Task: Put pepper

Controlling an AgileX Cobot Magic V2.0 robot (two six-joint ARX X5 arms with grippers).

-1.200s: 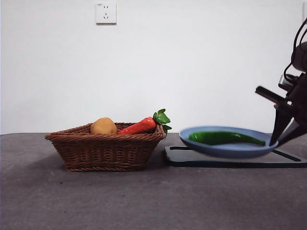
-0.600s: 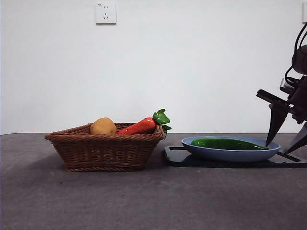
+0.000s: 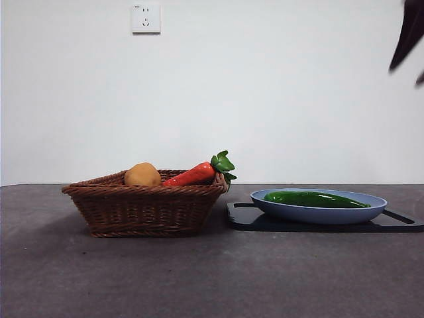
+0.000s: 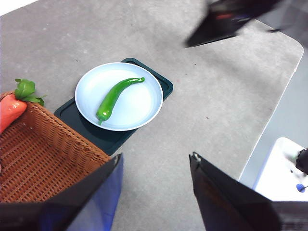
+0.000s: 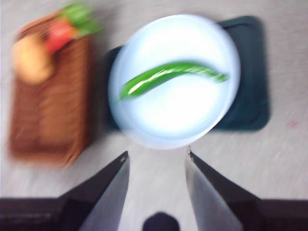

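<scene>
Raised since before, right pincer (image 3: 409,46) hangs open above pepper (image 3: 316,199).

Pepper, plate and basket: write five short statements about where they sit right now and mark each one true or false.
1. The pepper lies on the blue plate. True.
2. The plate rests directly on the grey table. False: it sits on a dark board lying on the table.
3. The wicker basket holds a red-orange vegetable with a green top and a tan round item. True.
4. The right pincer is shut on the pepper. False: its jaws are open and empty, above the plate.
5. The left pincer grips the basket rim. False: it is open, holding nothing, clear of the basket.
</scene>
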